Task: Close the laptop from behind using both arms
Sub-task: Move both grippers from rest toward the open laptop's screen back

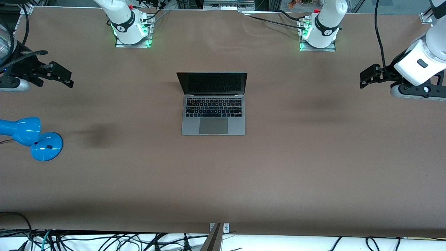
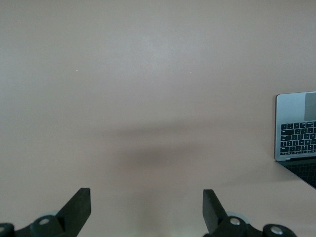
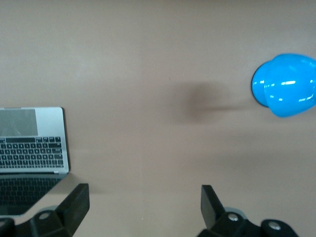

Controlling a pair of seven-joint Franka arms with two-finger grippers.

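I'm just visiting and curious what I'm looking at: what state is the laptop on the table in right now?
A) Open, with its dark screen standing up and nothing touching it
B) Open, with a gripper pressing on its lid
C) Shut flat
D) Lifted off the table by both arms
A: the laptop sits open on the table, its screen up, while the left gripper and right gripper hang open over the table's ends.

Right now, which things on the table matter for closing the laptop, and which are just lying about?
For the job:
laptop, lid open, mid-table
left gripper, open, over bare table
right gripper, open, over bare table

Lying about:
blue lamp, toward the right arm's end of the table
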